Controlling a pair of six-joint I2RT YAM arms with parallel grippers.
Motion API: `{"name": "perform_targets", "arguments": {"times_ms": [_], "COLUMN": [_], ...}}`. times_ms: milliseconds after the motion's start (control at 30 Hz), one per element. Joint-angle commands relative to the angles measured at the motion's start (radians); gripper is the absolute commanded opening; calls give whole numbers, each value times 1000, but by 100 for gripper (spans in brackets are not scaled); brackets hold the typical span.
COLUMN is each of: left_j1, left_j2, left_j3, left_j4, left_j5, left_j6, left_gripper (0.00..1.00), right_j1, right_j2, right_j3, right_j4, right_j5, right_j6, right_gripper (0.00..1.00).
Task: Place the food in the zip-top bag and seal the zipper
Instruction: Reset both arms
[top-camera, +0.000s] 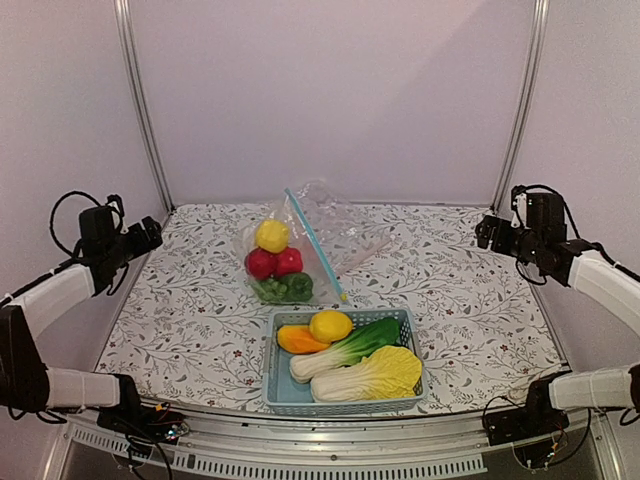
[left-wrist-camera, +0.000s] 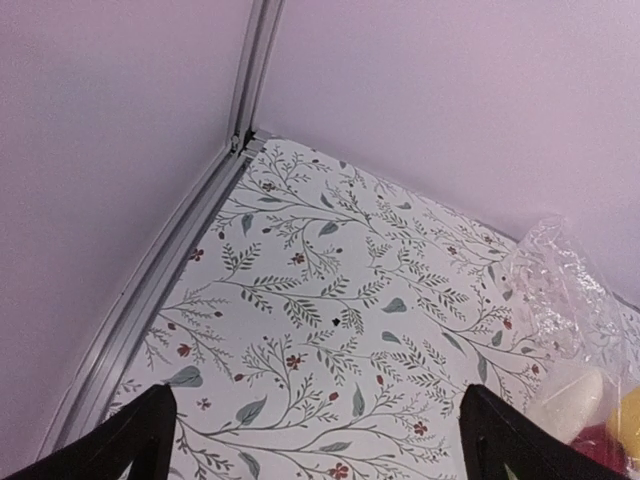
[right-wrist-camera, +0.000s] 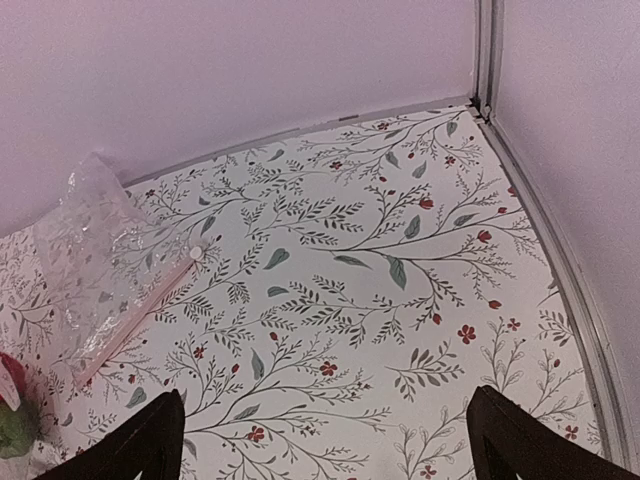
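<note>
Left claw: my left claw (left-wrist-camera: 322, 440) hangs over the far-left part of the table (top-camera: 190, 320), jaws spread wide, with only bare cloth between them.
Right claw: my right claw (right-wrist-camera: 330, 440) hangs over the far-right part, jaws just as wide, gripping nothing.
Zip-top bag: the zip-top bag (top-camera: 335, 225) lies mid-table, just beyond the basket (top-camera: 272, 385), between my two claws and well apart from both.
Food in bag: a yellow lemon (top-camera: 271, 236) sits farthest back. Two red round fruits (top-camera: 262, 263) lie side by side just nearer. The green leaves (top-camera: 283, 288) are nearest of all.
Zipper: the zipper (top-camera: 315, 245) slants along the right of that food, from the far side towards the near right. Its near end stops just short of the basket's far rim. I cannot tell whether it is pressed shut.
Food in basket: a second lemon (top-camera: 330, 325) and an orange piece (top-camera: 298, 340) sit at the far side. A leafy green vegetable (top-camera: 350, 348) lies across the middle, with the pale cabbage (top-camera: 372, 375) nearest.
Basket: at the near middle of the table.
</note>
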Motion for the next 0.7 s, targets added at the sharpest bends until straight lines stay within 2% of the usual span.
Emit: {"name": "perform_targets", "arguments": {"times_ms": [0, 200, 400, 500, 667], "left_j1": [21, 21, 21, 21, 21], "left_j2": [-76, -79, 24, 70, 90], "left_j3": [-124, -319, -356, -375, -375], "left_j4": [233, 493, 582, 652, 651], "left_j5": [-144, -177, -136, -116, -115], "left_j6": [23, 109, 141, 120, 110], "left_gripper": [99, 100, 100, 100, 100], "right_j1": [-58, -87, -99, -99, -98], "right_j2": [-102, -202, -132, -74, -40], "right_j3": [-134, -338, -446, -472, -474], "right_j4": [175, 452, 648, 702, 723], "right_j5": [38, 102, 128, 171, 151], "right_j6": [-17, -80, -98, -116, -132], "right_gripper": [99, 99, 99, 99, 99]}}
